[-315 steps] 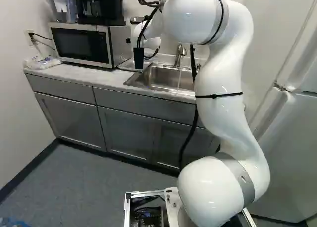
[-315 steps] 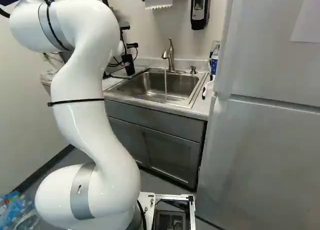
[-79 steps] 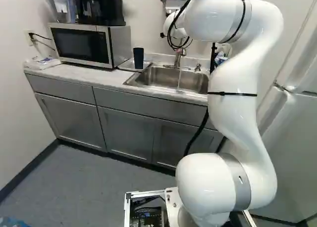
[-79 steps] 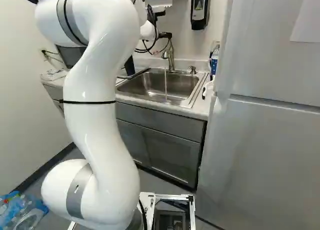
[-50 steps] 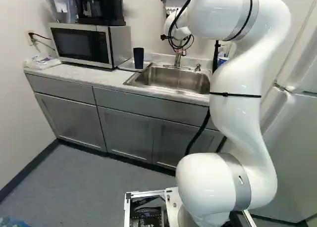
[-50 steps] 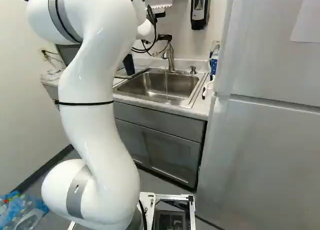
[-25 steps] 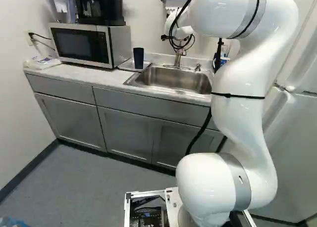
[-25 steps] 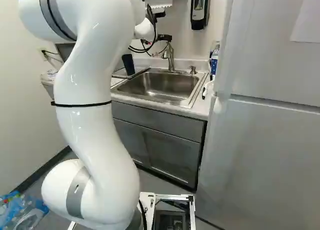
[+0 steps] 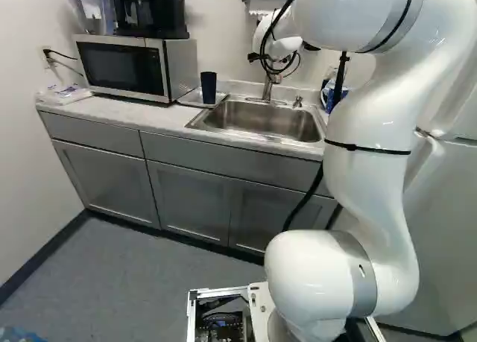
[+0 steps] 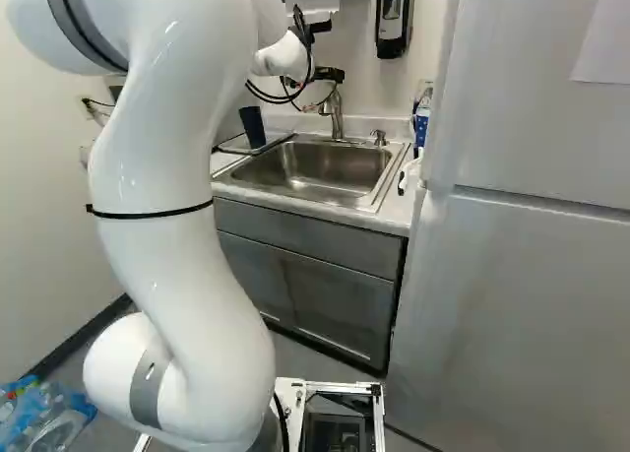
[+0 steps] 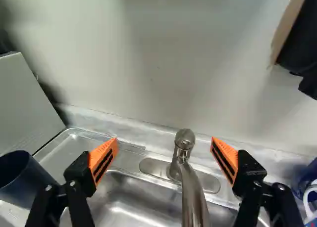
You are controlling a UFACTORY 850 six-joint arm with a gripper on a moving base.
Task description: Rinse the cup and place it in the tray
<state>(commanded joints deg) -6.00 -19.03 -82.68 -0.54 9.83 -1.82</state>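
The arm point(image 10: 182, 245) arches high, its claw point(image 10: 329, 78) spread wide.
Its 2 orange-padded fingers point(image 11: 105, 154) reach out near the sink faucet point(image 11: 193, 192).

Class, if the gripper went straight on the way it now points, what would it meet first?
The gripper would probably meet the faucet, seen between its open fingers, before the wall behind; depth is unclear.

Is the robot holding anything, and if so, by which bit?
Nothing is held. The gripper is open, with the faucet showing between its fingers but not gripped, and the dark blue cup stands off to one side.
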